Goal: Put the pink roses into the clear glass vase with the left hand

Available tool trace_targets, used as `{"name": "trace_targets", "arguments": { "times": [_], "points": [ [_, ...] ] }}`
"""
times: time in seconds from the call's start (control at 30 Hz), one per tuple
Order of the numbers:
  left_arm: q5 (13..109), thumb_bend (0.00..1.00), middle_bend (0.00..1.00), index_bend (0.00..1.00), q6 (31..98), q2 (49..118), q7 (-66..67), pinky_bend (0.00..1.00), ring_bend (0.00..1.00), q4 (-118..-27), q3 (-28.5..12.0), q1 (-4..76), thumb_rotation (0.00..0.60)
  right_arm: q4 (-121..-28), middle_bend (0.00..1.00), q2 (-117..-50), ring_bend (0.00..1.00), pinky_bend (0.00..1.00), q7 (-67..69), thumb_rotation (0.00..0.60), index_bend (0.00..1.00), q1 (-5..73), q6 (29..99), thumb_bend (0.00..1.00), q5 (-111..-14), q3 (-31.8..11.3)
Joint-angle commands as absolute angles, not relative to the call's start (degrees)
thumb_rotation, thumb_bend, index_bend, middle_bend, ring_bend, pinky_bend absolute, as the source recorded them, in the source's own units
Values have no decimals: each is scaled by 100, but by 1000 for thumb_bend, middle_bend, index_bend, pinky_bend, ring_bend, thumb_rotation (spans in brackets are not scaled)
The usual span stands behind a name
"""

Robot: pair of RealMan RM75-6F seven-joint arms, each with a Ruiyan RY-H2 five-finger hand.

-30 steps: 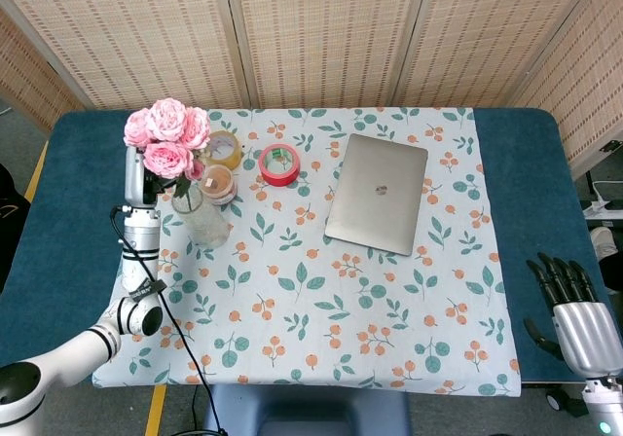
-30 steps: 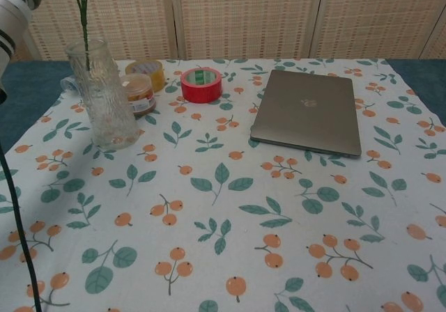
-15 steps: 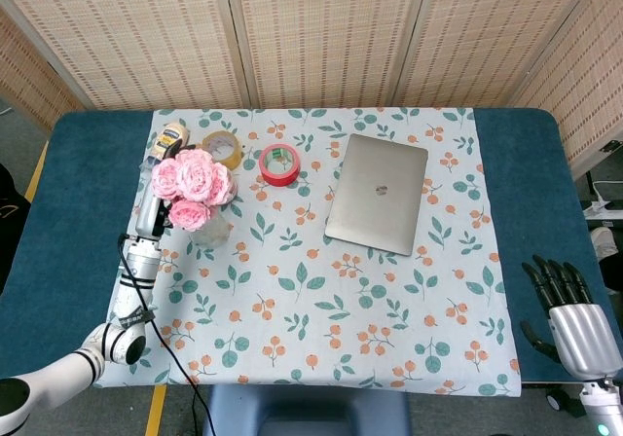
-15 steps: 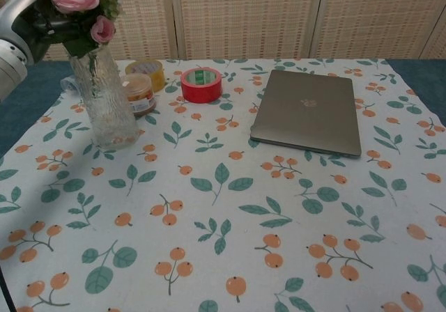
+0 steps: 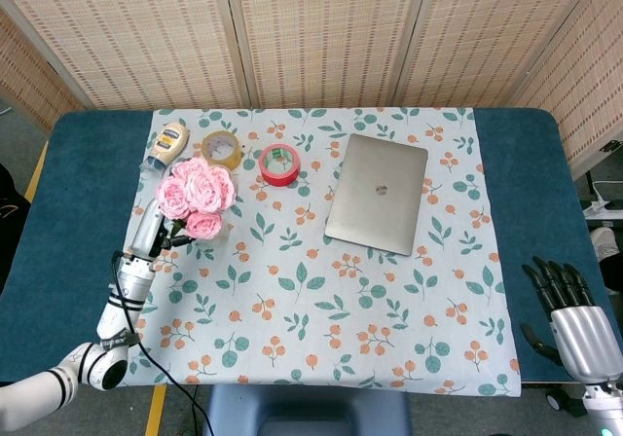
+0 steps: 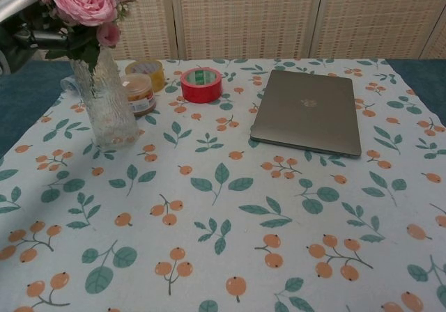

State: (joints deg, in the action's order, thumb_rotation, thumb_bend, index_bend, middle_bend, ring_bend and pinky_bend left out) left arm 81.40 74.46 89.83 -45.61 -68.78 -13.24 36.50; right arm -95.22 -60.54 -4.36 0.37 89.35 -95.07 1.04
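Note:
The pink roses stand upright with their stems down inside the clear glass vase, at the left of the floral cloth. From above, the blooms cover the vase almost entirely. My left hand is just left of the bunch, its dark fingers reaching in at the stems and leaves right above the vase rim, still gripping them as far as I can see. My right hand hangs off the table's lower right corner, fingers apart, holding nothing.
Behind the vase are a brown-lidded jar, a yellow tape roll, a red tape roll and a lying squeeze bottle. A closed silver laptop lies right of centre. The tablecloth covers the table's middle.
My left hand has brought the roses down from above the vase until the stems slid into it. The forearm has dropped lower and further left. The right hand has barely moved.

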Motion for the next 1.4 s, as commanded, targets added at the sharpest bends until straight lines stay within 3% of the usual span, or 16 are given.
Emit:
{"name": "trace_targets", "arguments": {
  "times": [0.03, 0.23, 0.4, 0.6, 0.87, 1.0, 1.1, 1.2, 1.4],
  "points": [
    [8218, 420, 0, 0, 7422, 8772, -3793, 72, 0, -7041, -1101, 3498, 600, -9516, 0, -6055, 0, 0, -448, 600, 0, 32, 8943, 236, -9530, 115],
    [8415, 406, 0, 0, 7445, 8656, -2712, 59, 0, -7101, -829, 3390, 600, -9531, 0, -6054, 0, 0, -471, 600, 0, 30, 8925, 236, -9566, 144],
    [8577, 404, 0, 0, 7914, 8551, -1719, 54, 0, -7074, -777, 3175, 600, -9518, 0, -6077, 0, 0, -539, 600, 0, 23, 8926, 237, -9552, 134],
    [8651, 404, 0, 0, 8357, 8527, -1222, 55, 0, -7006, -715, 2870, 600, -9528, 0, -6106, 0, 0, -632, 600, 0, 16, 8912, 236, -9530, 131],
    [8636, 406, 0, 0, 8341, 8238, -782, 60, 0, -7183, -675, 2720, 600, -9557, 0, -6110, 0, 0, -682, 600, 0, 15, 8896, 236, -9543, 143],
    [8413, 402, 0, 0, 8119, 7593, 881, 81, 0, -7630, -283, 2334, 600, -9545, 0, -6098, 0, 0, -670, 600, 0, 9, 8896, 236, -9518, 135],
    [7938, 400, 0, 0, 8230, 7214, 1931, 59, 0, -8345, -202, 1939, 600, -9550, 0, -6096, 0, 0, -709, 600, 0, 12, 8873, 236, -9502, 136],
    [8132, 400, 0, 0, 8551, 6996, 1509, 58, 0, -8800, 32, 1558, 600, -9561, 0, -6099, 0, 0, -730, 600, 0, 8, 8888, 236, -9547, 150],
    [8564, 403, 0, 0, 9002, 7011, 1014, 58, 0, -8720, 295, 1187, 600, -9552, 0, -6100, 0, 0, -736, 600, 0, -25, 8966, 237, -9606, 165]
  ]
}}
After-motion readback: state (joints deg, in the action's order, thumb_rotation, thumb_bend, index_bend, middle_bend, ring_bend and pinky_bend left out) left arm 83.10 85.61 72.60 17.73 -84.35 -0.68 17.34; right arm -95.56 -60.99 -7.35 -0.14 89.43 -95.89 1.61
